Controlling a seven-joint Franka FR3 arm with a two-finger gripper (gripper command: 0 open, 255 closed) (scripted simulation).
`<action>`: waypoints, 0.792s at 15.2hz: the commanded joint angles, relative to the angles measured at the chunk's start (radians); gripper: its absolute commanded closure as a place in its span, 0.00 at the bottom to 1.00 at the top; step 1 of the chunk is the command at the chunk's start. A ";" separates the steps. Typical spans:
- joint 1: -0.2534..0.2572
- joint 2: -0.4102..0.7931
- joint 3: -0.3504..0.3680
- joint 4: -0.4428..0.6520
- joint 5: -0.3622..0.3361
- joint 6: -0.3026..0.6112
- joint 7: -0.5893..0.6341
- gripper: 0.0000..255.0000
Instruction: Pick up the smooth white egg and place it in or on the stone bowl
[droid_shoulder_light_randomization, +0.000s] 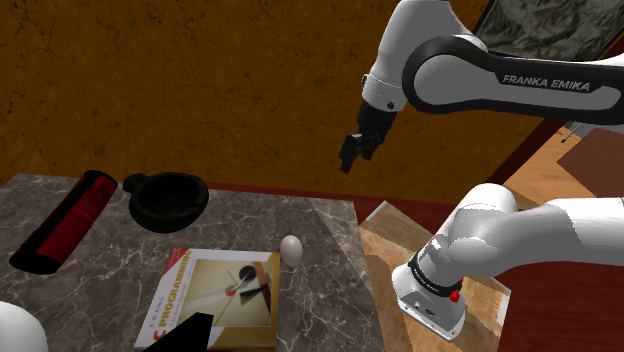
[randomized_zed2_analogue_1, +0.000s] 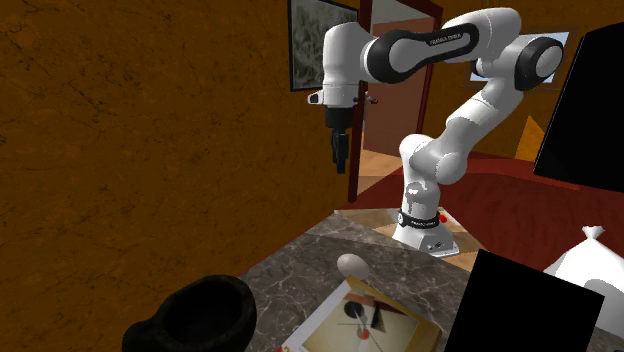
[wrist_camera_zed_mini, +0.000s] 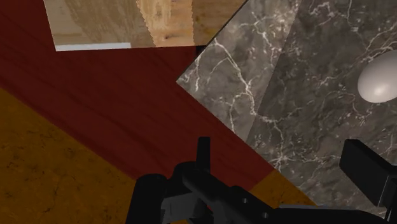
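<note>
On veined grey marble rests a smooth oval egg; the gripper above gapes empty.

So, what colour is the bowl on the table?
The bowl is black; the shoulder view shows it best.

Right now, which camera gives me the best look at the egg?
The shoulder view: the egg sits whole on the marble top, beside the book, with the dark bowl in frame. The second exterior view also shows it whole, just past the book. The wrist view cuts it at the picture's edge.
</note>
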 joint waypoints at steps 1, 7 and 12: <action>0.019 -0.009 0.040 -0.045 0.047 0.052 0.058 0.00; 0.085 0.022 0.177 -0.135 0.191 0.227 0.225 0.00; 0.133 0.121 0.307 -0.160 0.306 0.405 0.361 0.00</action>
